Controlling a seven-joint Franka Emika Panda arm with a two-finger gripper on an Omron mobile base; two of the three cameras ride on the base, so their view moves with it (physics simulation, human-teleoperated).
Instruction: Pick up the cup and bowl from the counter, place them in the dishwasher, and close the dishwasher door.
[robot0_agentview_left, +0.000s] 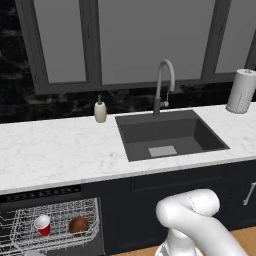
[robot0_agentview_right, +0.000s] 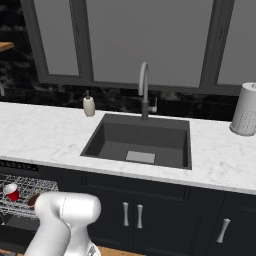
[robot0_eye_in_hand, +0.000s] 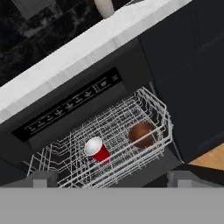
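Within the white wire rack (robot0_eye_in_hand: 109, 144) of the dark dishwasher (robot0_eye_in_hand: 70, 105): red tapered plastic cup (robot0_eye_in_hand: 97, 149), beside it reddish-brown wooden bowl (robot0_eye_in_hand: 141, 133) | both likely light, rigid | remaining: door, probably stiff, push at panel edge | gripper (robot0_eye_in_hand: 111, 179): fingers wide apart, empty.

The white arm (robot0_agentview_left: 192, 220) rose from the lower right of the left base view, where a rounded elbow joint bent back toward the bottom edge; in the right base view the same arm (robot0_agentview_right: 65, 220) stood at the lower left, its thick white link folded over and downward. In the hand view the gripper (robot0_eye_in_hand: 112, 177) showed two dark fingertips (robot0_eye_in_hand: 43, 177) at the bottom, set far apart at opposite sides, the jaws spread wide with nothing between them. The hand looked obliquely downward, rolled to one side.
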